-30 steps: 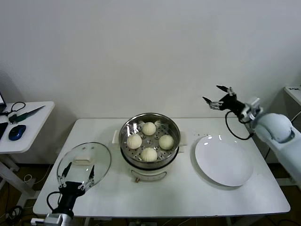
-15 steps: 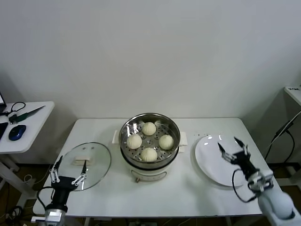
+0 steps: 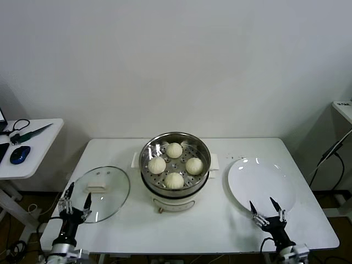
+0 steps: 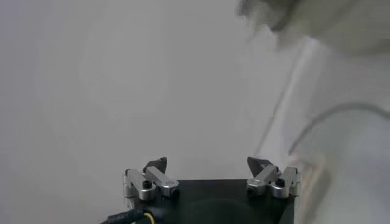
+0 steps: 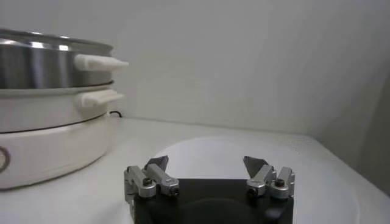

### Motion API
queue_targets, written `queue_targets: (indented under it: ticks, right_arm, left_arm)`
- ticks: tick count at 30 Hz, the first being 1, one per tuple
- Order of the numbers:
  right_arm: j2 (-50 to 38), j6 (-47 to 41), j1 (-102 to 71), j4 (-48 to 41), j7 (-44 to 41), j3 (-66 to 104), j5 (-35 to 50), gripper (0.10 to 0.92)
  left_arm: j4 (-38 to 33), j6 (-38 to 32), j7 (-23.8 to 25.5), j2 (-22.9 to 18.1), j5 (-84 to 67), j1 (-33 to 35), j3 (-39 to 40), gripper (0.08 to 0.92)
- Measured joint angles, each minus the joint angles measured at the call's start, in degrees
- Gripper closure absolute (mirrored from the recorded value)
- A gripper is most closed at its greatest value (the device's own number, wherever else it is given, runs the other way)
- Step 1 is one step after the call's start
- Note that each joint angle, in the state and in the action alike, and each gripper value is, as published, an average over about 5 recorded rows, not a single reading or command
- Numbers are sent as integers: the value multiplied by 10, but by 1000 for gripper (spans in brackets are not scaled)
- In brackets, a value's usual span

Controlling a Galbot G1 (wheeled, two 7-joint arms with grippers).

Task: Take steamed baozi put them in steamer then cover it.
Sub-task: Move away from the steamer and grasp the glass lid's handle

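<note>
The steamed baozi point(image 3: 174, 162), four cream-white buns, sit together on the perforated floor of the steamer point(image 3: 175, 144), which stands on its cream-white pot base at the middle of the white bench point(image 3: 181, 225). The left tool point(image 3: 75, 201) hangs well above the near left corner of the bench, its two fingers spread wide with nothing between them; the cover point(image 3: 99, 193), a clear glass lid with a metal rim and a cream-white handle, lies flat on the bench just ahead of this tool and slightly to its right, with the tool's fingertips over the lid's near edge as seen from the head camera, though well above it. The steamer stands farther off, ahead and to the right of the left tool, uncovered. In the left wrist view the left tool point(image 4: 210, 173) shows both fingers wide apart against a pale blurred background. The right tool point(image 3: 266, 212) hangs at the near right edge of the bench, fingers likewise spread wide and empty. A flat white plate point(image 3: 262, 187) lies just ahead of it, bare. In the right wrist view the right tool point(image 5: 207, 172) faces across the plate point(image 5: 244, 152), with the steamer point(image 5: 55, 61) beyond it and off to one side, well apart from the fingers.
</note>
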Motion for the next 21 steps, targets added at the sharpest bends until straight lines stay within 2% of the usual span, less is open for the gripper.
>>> queue_targets:
  ticks: [9, 21]
  right_arm:
    - [37, 19, -25, 5, 9, 9, -28, 203]
    - [62, 29, -46, 16, 18, 21, -41, 203]
  left_arm:
    - [87, 35, -24, -5, 127, -54, 9, 177]
    - [167, 48, -39, -6, 203, -118, 26, 177]
